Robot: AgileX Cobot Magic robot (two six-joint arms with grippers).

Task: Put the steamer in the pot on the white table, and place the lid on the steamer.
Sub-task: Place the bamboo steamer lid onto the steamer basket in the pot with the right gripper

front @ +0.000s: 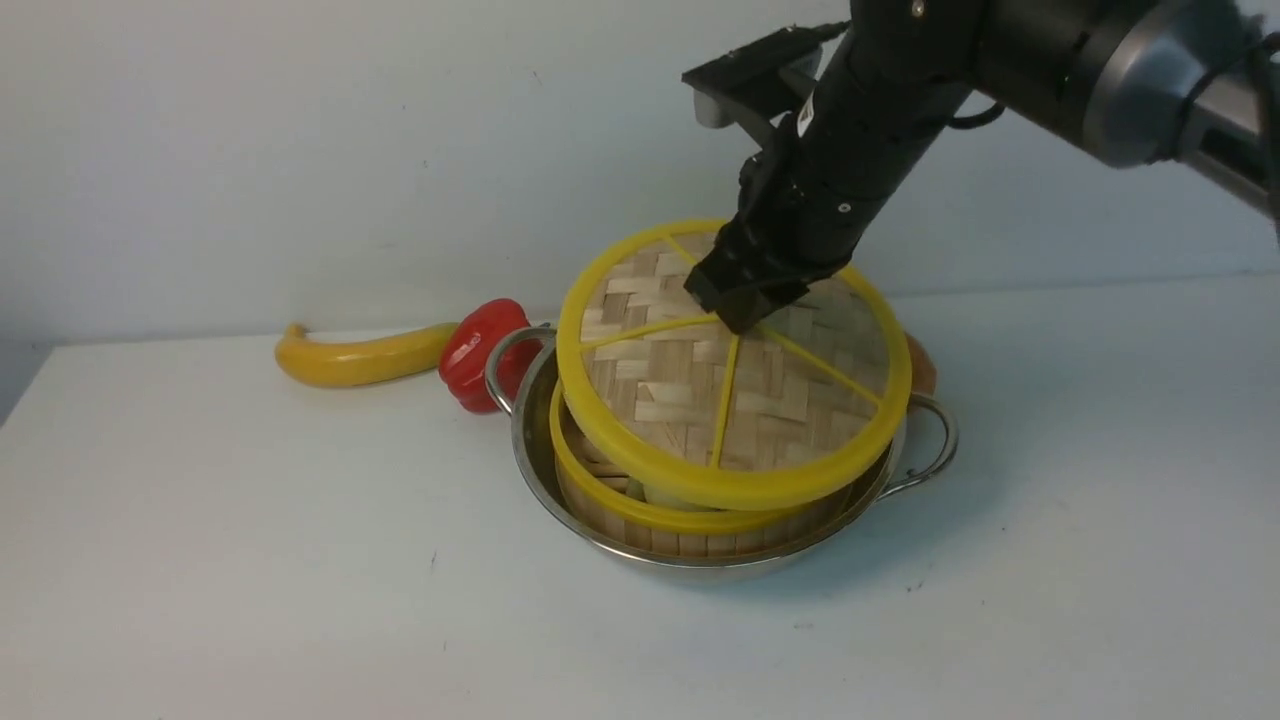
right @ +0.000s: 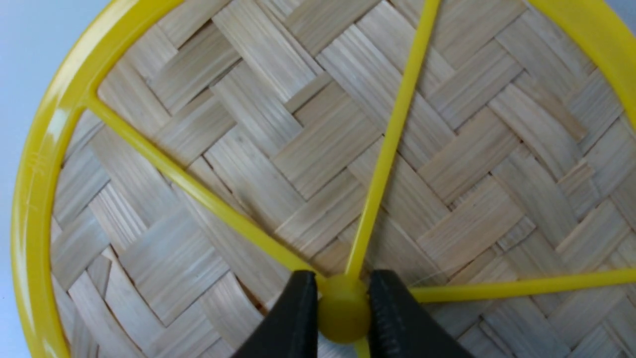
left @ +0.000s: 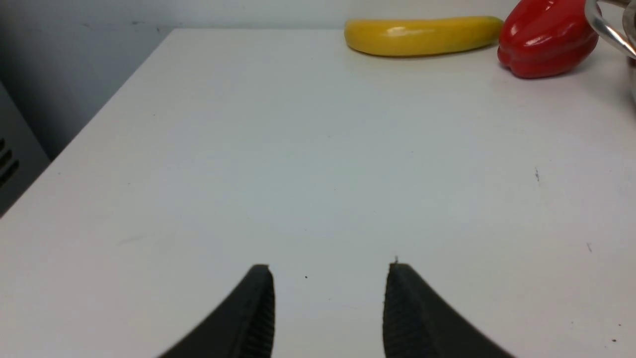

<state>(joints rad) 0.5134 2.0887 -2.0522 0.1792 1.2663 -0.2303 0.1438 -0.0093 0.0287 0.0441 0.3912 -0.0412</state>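
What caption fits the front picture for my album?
The right gripper holds the round woven-bamboo lid tilted over the yellow-rimmed bamboo steamer in the shiny steel pot.

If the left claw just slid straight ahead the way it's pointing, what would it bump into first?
Probably nothing soon: bare white table lies ahead of the left claw. Farther on, likely the banana, though depth is unclear.

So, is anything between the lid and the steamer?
Nothing clearly blocks it. The lid, tilted in the right gripper, hangs just over the steamer in the pot. Something pale shows inside the steamer; its height I cannot tell.
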